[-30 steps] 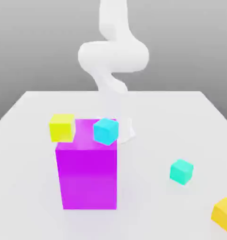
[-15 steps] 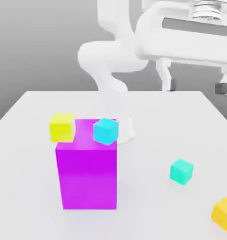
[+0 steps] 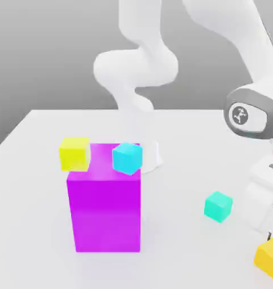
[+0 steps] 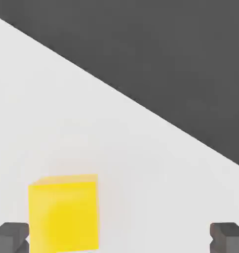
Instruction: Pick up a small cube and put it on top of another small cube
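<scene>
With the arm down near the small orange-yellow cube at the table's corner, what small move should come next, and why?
Probably a small sideways shift to centre the end effector over the small matte orange-yellow cube, then a descent. In the hand view the fingers stand wide open, and the cube sits off-centre, close to one finger rather than midway. In the exterior view the cube rests on the white table, not yet gripped.

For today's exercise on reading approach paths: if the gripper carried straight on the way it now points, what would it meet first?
Probably the orange-yellow cube, or the table just beside it. The open gripper points down with the cube near one finger, not centred between them.
</scene>
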